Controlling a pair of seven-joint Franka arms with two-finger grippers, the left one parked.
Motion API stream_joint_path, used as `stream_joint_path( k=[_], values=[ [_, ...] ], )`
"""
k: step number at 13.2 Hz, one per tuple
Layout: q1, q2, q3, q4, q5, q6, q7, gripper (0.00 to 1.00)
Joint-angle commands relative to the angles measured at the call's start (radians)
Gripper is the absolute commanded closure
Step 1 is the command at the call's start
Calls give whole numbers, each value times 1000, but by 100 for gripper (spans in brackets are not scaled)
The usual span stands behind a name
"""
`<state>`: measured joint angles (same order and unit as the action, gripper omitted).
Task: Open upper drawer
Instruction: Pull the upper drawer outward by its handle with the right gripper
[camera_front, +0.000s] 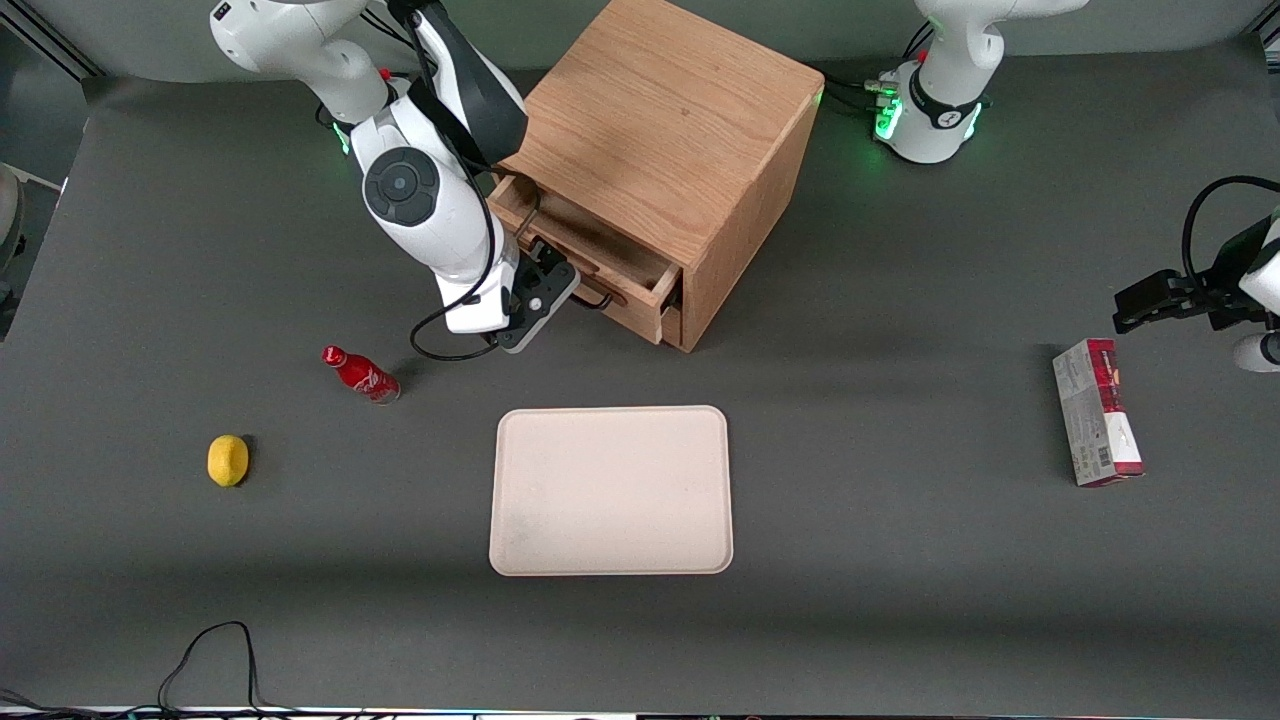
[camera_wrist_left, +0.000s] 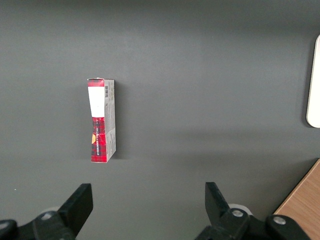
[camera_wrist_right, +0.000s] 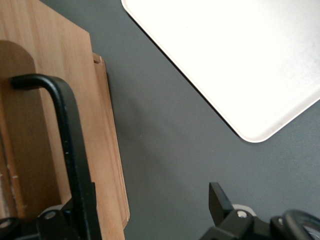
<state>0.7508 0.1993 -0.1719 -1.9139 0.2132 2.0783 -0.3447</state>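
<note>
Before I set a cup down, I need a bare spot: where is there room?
Bare tabletop lies between the tray and the box. The tray is empty too. It is crowded where the tool meets the upper drawer, with the bottle close.

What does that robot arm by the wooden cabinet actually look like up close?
The working arm has glossy white rounded shells with dark grey round joint caps and a black band. Black cables loop beside it. It ends in a black two-finger gripper at the upper oak drawer. A green light glows at its base.
</note>
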Motion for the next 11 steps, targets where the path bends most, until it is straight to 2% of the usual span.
stream_joint_path(
  k=[1,6,8,11],
  values=[
    [4,31,-12,42,-32,-1,-23,0],
    [-24,77,-26,108,-35,-12,-19,0],
    [-48,104,-26,174,-37,-64,-22,0],
    [-79,135,-26,228,-38,-96,-88,0]
  ],
)
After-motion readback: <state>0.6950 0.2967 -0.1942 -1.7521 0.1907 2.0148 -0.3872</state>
